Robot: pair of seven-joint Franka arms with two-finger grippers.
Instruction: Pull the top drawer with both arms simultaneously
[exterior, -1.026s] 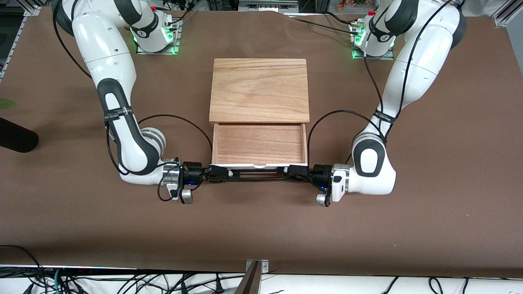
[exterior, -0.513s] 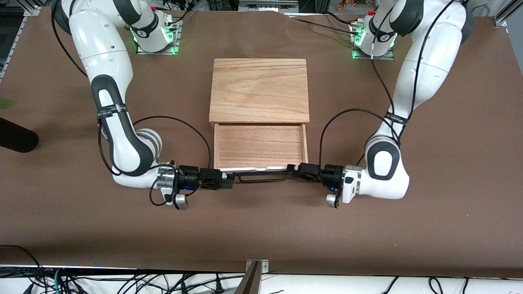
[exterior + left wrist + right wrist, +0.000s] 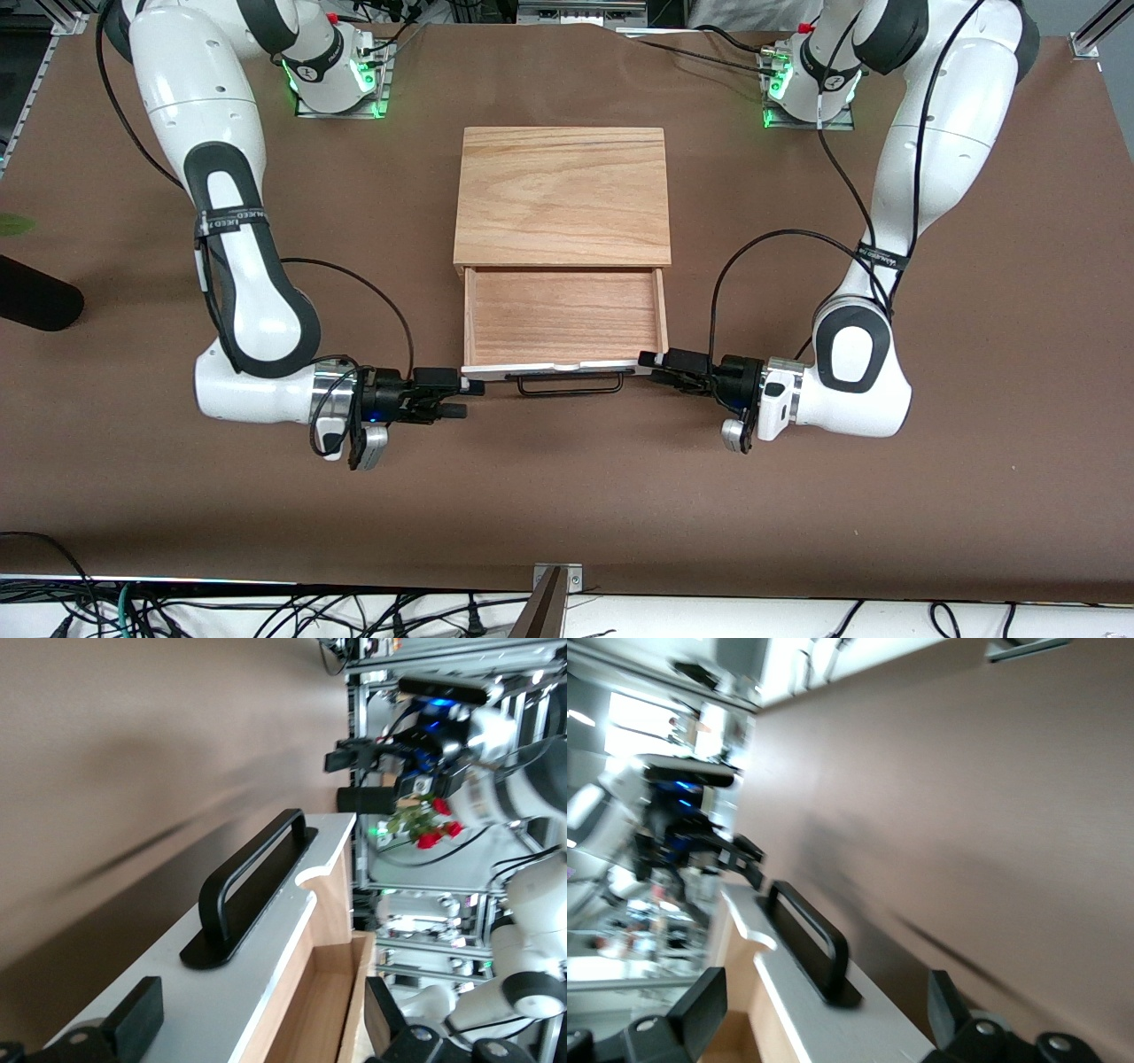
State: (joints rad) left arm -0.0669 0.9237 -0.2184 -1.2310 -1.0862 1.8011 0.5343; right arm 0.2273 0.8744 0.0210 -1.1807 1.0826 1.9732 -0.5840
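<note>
At each end of the drawer front: left hand [image 3: 651, 363] and right hand [image 3: 462, 393], both spread apart, gripping nothing. Top drawer [image 3: 564, 317] pulled well out from under the cabinet top [image 3: 562, 197], handle [image 3: 569, 383] free. Best backed off level, clear of the corners, high over the counter [image 3: 567, 496].

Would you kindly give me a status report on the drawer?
Left end effector open, right end effector open, each beside one end of the front panel. Top drawer pulled out. Handle unobstructed.
</note>
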